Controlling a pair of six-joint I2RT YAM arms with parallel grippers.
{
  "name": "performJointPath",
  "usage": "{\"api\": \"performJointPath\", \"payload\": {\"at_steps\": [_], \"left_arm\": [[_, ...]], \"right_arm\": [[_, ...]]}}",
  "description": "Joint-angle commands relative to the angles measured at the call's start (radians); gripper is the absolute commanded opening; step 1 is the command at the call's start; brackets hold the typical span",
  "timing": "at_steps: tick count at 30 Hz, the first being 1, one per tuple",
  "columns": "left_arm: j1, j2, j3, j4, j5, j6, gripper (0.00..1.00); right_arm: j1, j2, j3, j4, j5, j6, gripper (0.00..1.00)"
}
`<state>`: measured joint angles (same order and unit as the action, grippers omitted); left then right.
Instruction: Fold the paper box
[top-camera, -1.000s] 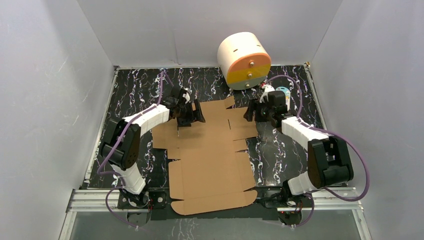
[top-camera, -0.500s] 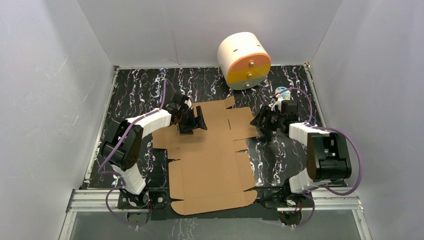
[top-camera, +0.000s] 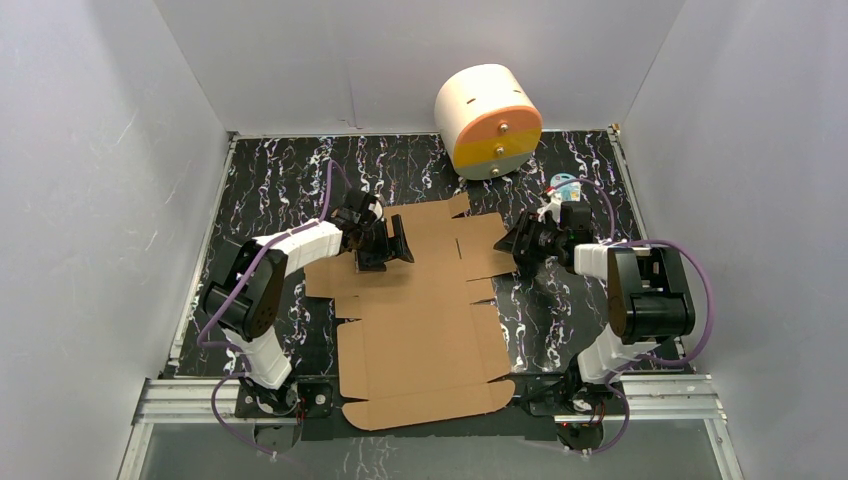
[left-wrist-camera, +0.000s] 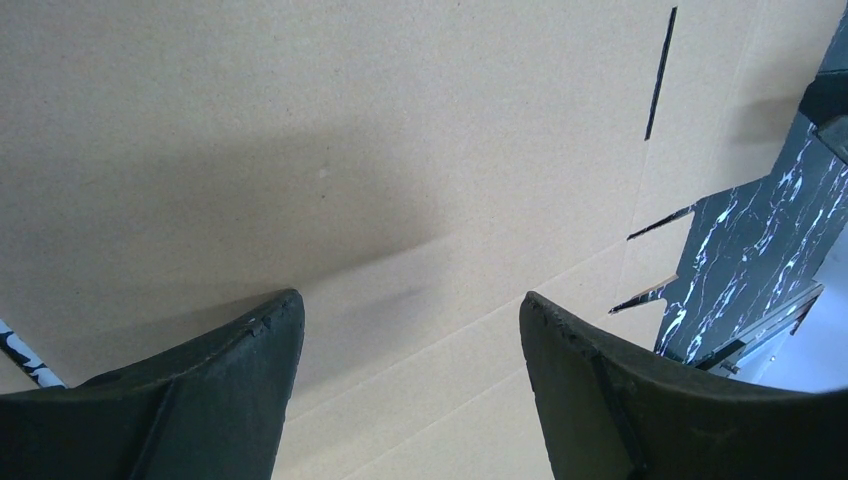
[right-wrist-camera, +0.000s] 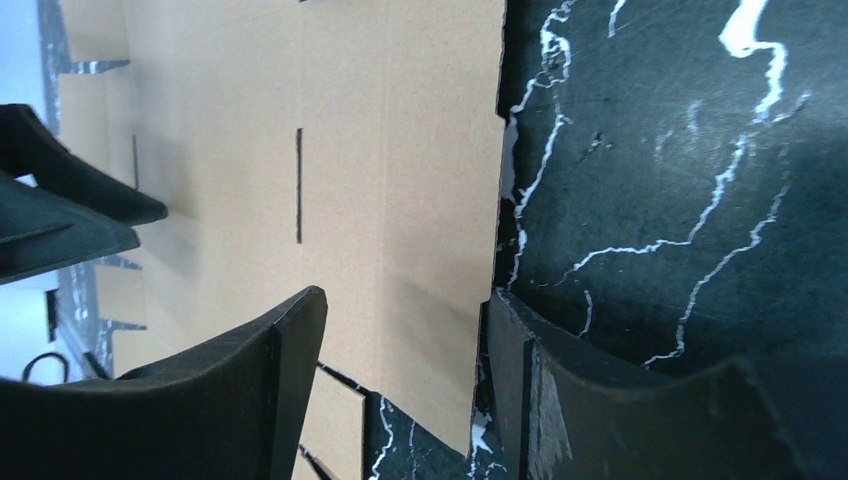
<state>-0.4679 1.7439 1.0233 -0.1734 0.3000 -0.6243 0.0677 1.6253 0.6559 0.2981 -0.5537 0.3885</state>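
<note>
Paper box (top-camera: 420, 320) lies flat — left jaws apart above it.

Top view looks down from behind; both wrist views sit close, sharing the paper box (left-wrist-camera: 300, 150).

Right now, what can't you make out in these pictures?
- Top view: the small white-and-blue object behind the right arm, too small to identify.
- Top view: the right gripper and how wide it stands, dark and too small to judge.
- Left wrist view: whether the left gripper touches the paper box; its own fingers hide any contact.
</note>
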Motion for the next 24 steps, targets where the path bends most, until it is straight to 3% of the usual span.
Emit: {"api": "performJointPath", "payload": {"at_steps": [1, 5, 10, 18, 24], "left_arm": [[-0.003, 0.020, -0.023, -0.001, 0.014, -0.005, 0.77], [-0.005, 0.024, -0.032, 0.009, 0.014, -0.010, 0.77], [-0.005, 0.033, -0.032, 0.015, 0.018, -0.012, 0.76], [-0.005, 0.026, -0.034, 0.020, 0.003, -0.014, 0.76], [-0.005, 0.037, -0.031, 0.033, -0.001, -0.023, 0.76]], "right_arm": [[-0.004, -0.007, 0.018, 0.036, -0.143, 0.018, 0.66], [-0.002, -0.050, 0.049, -0.030, -0.148, -0.005, 0.56], [0.042, -0.098, 0.090, -0.130, -0.046, -0.064, 0.43], [0.240, -0.166, 0.156, -0.290, 0.367, -0.151, 0.24], [0.415, -0.180, 0.219, -0.388, 0.726, -0.217, 0.18]]}}
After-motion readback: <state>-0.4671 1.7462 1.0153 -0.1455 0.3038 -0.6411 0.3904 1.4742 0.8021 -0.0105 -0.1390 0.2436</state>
